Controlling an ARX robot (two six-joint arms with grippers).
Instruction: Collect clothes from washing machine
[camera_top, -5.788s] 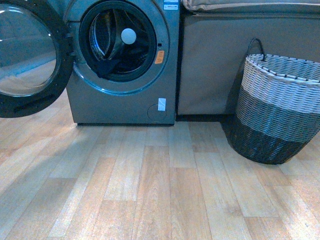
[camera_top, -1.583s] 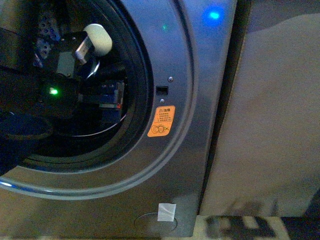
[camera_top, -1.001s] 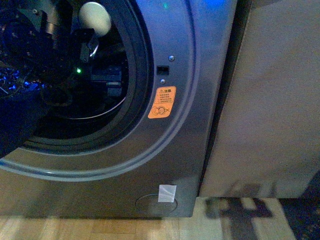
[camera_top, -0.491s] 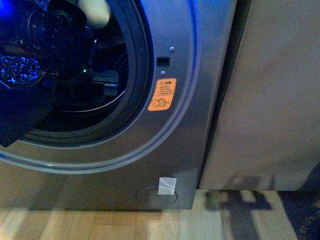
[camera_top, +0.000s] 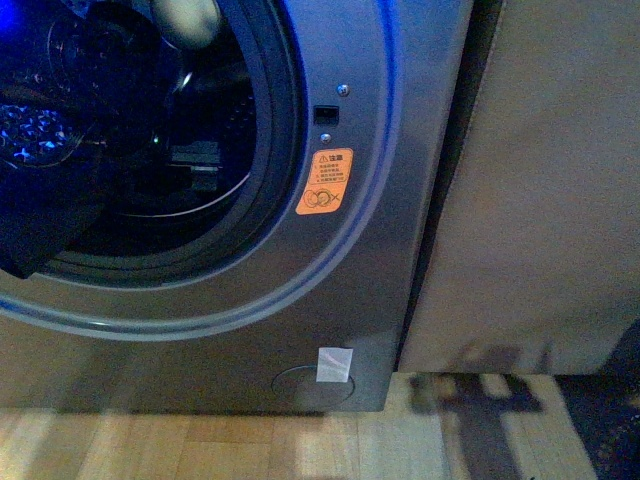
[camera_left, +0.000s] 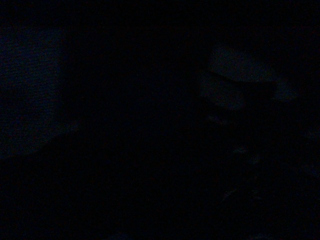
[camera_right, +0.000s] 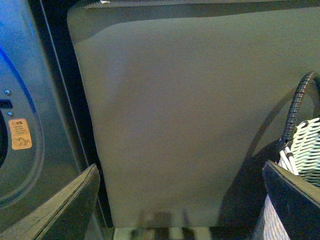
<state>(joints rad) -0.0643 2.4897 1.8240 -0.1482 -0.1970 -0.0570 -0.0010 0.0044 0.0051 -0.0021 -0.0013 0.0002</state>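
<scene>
Soft dark clothes (camera_top: 50, 235) over washing machine's (camera_top: 380, 250) round black rim, with right tool (camera_right: 180, 200) apart, left tool's (camera_top: 195, 160) state untellable.

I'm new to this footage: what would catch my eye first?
The washing machine shows a dark round opening, lit blue, at the front view's left. An orange sticker sits on its grey front just right of that opening. The right wrist view is mostly tan cabinet, with a woven basket beside it.

Dim, blue glare on washing machine (camera_top: 340, 300), left wrist dark
</scene>
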